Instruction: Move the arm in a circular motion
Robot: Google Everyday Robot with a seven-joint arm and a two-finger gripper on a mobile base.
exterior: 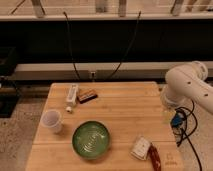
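Note:
The arm [192, 86] is a glossy white tube with small dark dots and comes in from the right edge. Its bulbous joint [180, 80] hangs just past the right side of the wooden table [125, 112]. Below the joint is the arm's thick base, beside the table's right edge, and the gripper [167, 115] is out of view.
On the table are a green bowl [91, 139], a white cup [52, 121], a white bottle lying down [72, 94], a dark brown block [87, 96], a pale packet [140, 147] and a reddish bar [154, 157]. Black cables [186, 125] hang at the right.

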